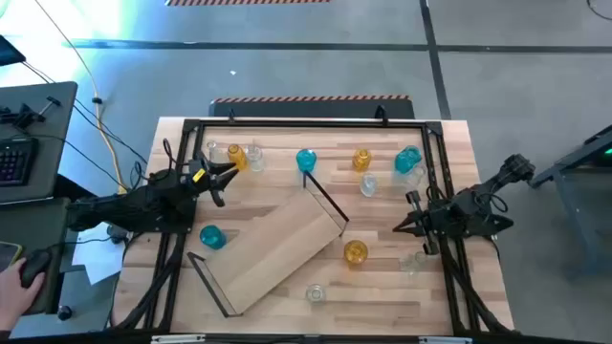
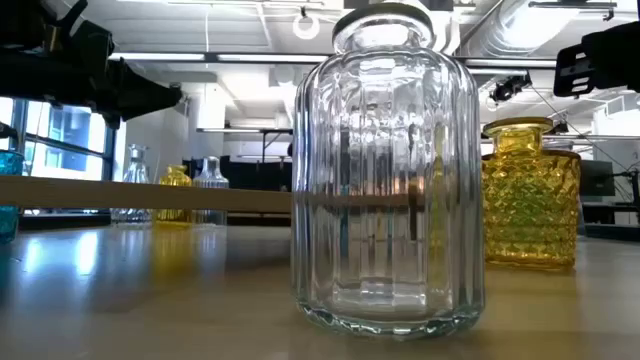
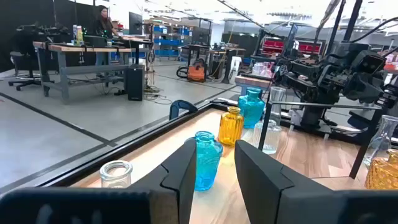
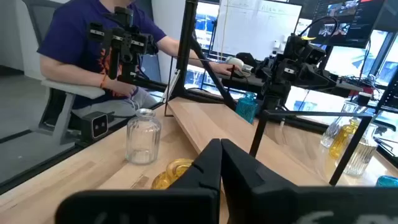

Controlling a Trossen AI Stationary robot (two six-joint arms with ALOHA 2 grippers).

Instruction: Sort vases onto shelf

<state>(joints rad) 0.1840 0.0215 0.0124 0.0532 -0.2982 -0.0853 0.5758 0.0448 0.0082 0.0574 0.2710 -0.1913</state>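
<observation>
The shelf (image 1: 277,250), a light-wood board with black wire ends, lies slantwise on the tabletop's middle. Small glass vases stand around it. Clear and amber ones (image 1: 234,155) stand at the far left. Teal (image 1: 306,160), amber (image 1: 361,159) and teal (image 1: 407,160) vases stand along the far side, and a teal one (image 1: 211,236) at the left. An amber one (image 1: 355,251) is by the shelf's right end, and a clear one (image 1: 316,293) is near the front. My left gripper (image 1: 225,177) hovers open at the far left, holding nothing; a teal vase (image 3: 207,158) shows beyond its gap. My right gripper (image 1: 402,226) is shut and empty at the right, beside the amber vase (image 4: 171,173).
A black frame (image 1: 306,124) runs around the tabletop. A clear ribbed vase (image 2: 385,170) fills the low view, with an amber one (image 2: 530,195) behind it. A seated person (image 4: 93,50) is beyond the table's left edge, one hand (image 1: 24,277) at the lower left.
</observation>
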